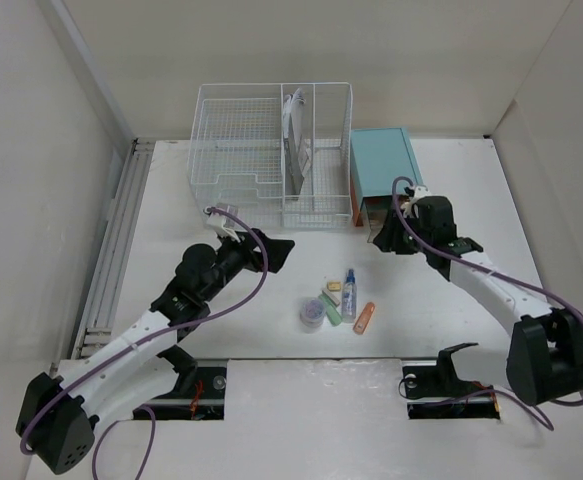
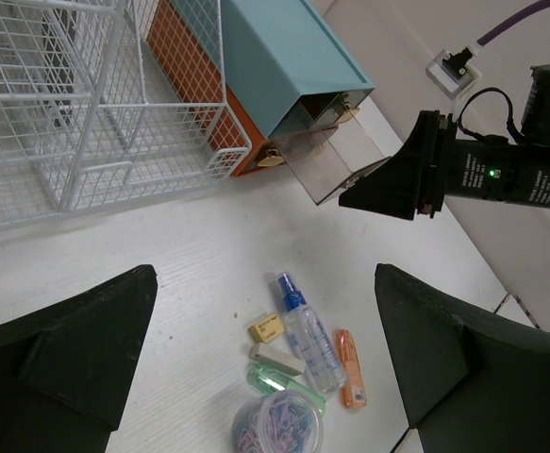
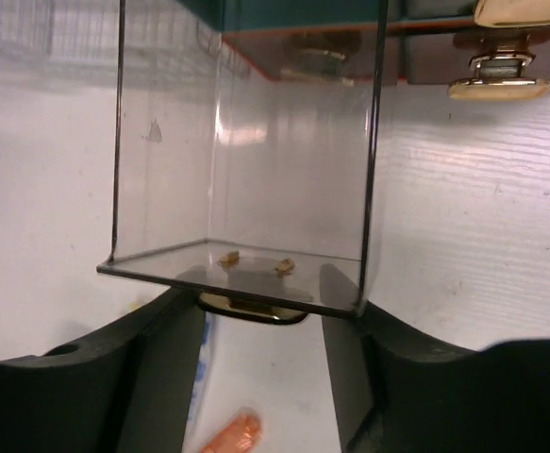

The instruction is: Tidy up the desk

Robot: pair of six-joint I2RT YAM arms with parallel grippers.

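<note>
The white desk (image 1: 166, 230) spreads beneath two robot arms. At its back right, the right gripper (image 1: 386, 238) is opening around the gold knob (image 3: 251, 310) of a clear drawer (image 3: 246, 189), which is pulled out of a teal cabinet (image 1: 381, 165). The left gripper (image 1: 276, 252) hangs with its jaws spread wide and holds nothing. It is near a spray bottle (image 1: 349, 295), an orange marker (image 1: 364, 318) and a tub of paper clips (image 1: 313, 314) at mid-desk. A wire basket (image 1: 261, 150) stands beside the cabinet.

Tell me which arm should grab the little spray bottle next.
Left. The left tool, open, points at the spray bottle close by; the right tool is around the knob of the clear drawer.
</note>
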